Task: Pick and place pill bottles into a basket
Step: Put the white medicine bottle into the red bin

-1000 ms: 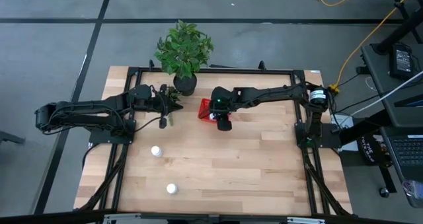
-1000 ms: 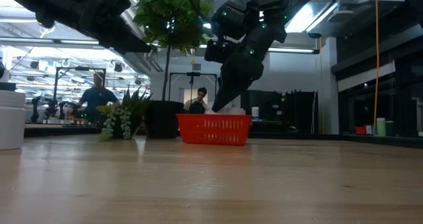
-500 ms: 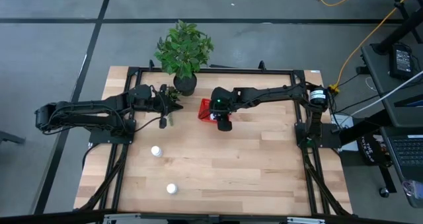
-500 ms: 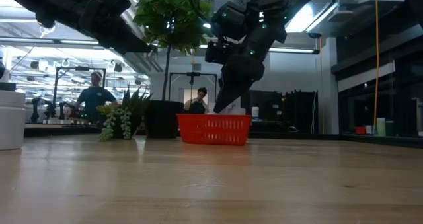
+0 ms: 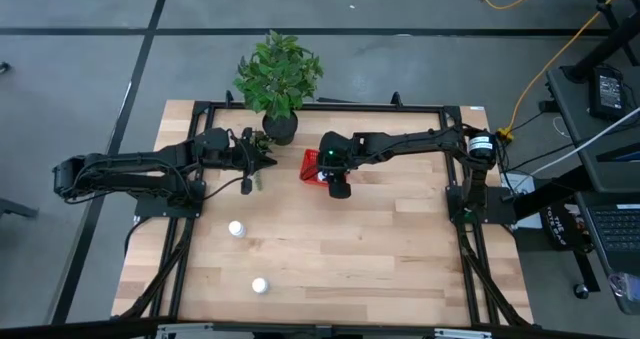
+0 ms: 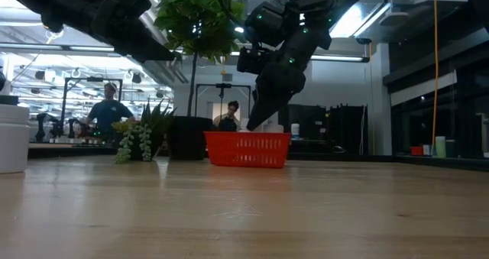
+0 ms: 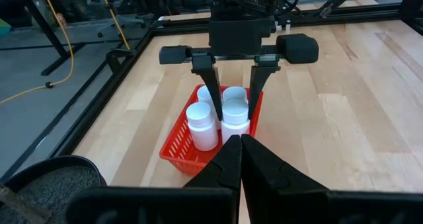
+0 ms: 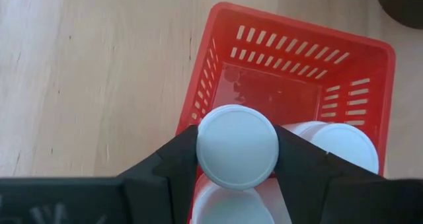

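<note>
1. Bottle (image 8: 238,147) clamped between right gripper (image 8: 236,159) fingers, over red basket (image 8: 218,52) holding three more bottles.
2. Right arm stretched across table, gripper pointing down.
3. Left gripper (image 7: 240,159) shut, empty, near plant pot (image 5: 280,129).
4. Two bottles (image 5: 237,229) loose on table.

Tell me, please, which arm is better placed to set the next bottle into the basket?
The right. Its gripper already holds a bottle directly over the basket, fingers around the cap. The left gripper is shut and empty, beside the basket.
</note>
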